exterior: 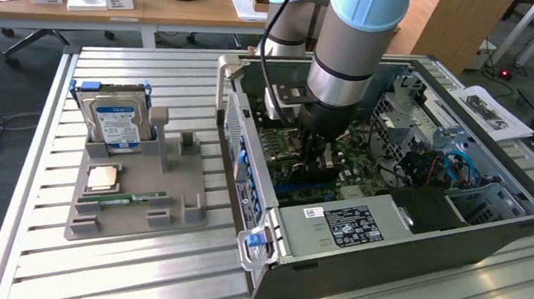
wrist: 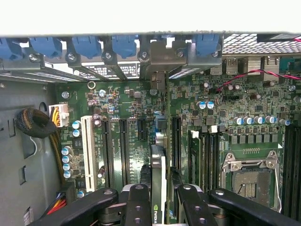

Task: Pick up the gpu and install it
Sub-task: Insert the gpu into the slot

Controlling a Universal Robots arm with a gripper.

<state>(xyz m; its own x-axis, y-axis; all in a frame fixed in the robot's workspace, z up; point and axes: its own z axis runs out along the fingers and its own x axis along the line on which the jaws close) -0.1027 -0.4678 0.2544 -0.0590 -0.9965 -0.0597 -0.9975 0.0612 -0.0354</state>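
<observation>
Gpu (wrist: 159,188), thin black edge-on card, clamped between narrowed gripper (wrist: 162,200) fingers above motherboard (wrist: 235,136).

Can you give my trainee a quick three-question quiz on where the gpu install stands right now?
1. True or false: the gripper is shut on the gpu, holding it edge-on above the motherboard inside the open computer case.
2. What stands upright at the back of the grey holder on the table?
A. a hard drive
B. a fan
C. a power supply
3. Fill in: the slim green memory stick lies on the grey ____.

Key: 1 true; 2 A, the hard drive; 3 holder.
</observation>
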